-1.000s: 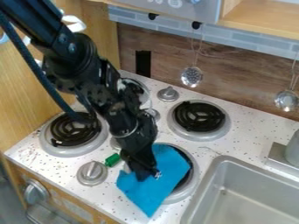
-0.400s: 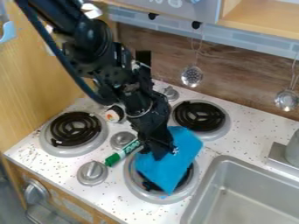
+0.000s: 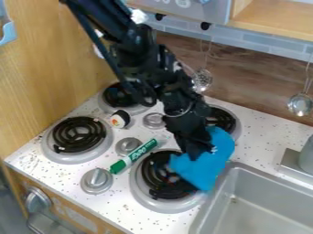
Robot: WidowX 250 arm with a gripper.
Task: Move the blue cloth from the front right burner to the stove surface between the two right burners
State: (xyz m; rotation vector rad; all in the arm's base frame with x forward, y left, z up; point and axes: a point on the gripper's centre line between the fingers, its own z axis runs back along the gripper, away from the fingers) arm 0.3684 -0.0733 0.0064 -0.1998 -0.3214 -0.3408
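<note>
The black gripper (image 3: 196, 155) hangs over the right side of the stove, shut on a blue cloth (image 3: 211, 162). The cloth drapes from it over the right edge of the front burner (image 3: 160, 185) and the corner of the sink. To the left of that burner lies a green and white marker (image 3: 136, 155). A small sushi-like piece with a black band (image 3: 120, 119) rests near the back left burner.
The metal sink (image 3: 250, 205) is at the lower right, with the faucet base (image 3: 296, 165) behind it. Metal knobs (image 3: 96, 180) stand between the burners. Ladles (image 3: 300, 104) hang on the back wall. Another burner (image 3: 76, 137) is at the left.
The gripper and the blue cloth have moved right and toward the back, away from the front burner's middle. The marker and the sushi-like piece have come into fuller view.
</note>
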